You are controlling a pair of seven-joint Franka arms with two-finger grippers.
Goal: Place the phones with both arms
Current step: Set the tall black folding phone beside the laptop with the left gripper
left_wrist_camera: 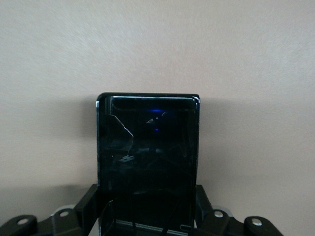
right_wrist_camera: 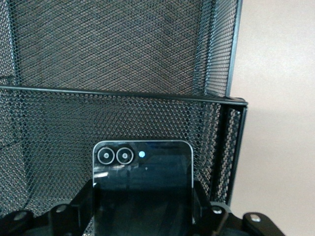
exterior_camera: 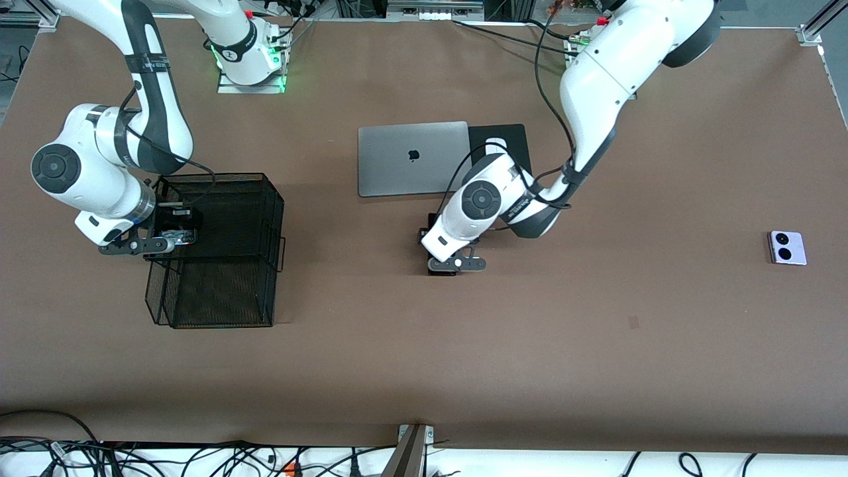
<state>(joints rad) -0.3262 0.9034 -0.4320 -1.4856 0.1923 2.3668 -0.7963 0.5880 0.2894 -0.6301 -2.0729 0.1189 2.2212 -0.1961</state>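
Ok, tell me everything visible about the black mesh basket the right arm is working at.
The black mesh basket is fine wire mesh on a thin black wire frame, with two open-topped compartments in a stepped pair. It sits on the brown table toward the right arm's end. The right tool is over the compartment farther from the front camera, opening around a black phone with two ringed lenses. In the right wrist view the mesh walls rise around that phone. Whether the phone touches the basket cannot be told.
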